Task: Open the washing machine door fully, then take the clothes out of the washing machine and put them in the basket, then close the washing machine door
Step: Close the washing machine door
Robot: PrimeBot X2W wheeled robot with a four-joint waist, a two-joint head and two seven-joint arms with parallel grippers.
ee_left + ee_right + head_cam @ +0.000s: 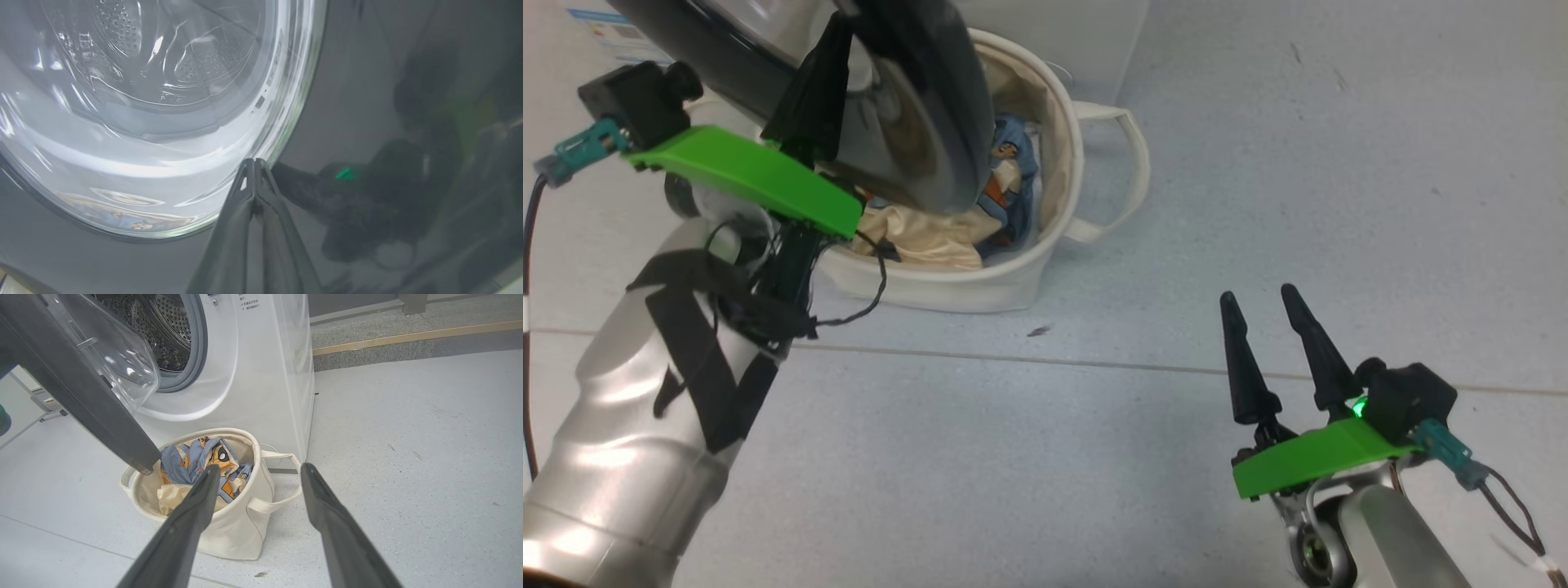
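Fingers of our right gripper (1258, 294) stand spread apart above the bare floor (1094, 457), grasping nothing. Our left gripper (253, 163) is clenched on itself, tips pressed to the glossy black rim of the washing machine door (81, 396), just beside its clear glass bowl (143, 102). We see the door partway open, its lower edge hanging over the basket (237, 535). The basket sits on the floor just before the washing machine (253, 375), with the clothes (204, 457) lying inside it. Beyond, the grey-rimmed drum mouth (200, 355) stands uncovered.
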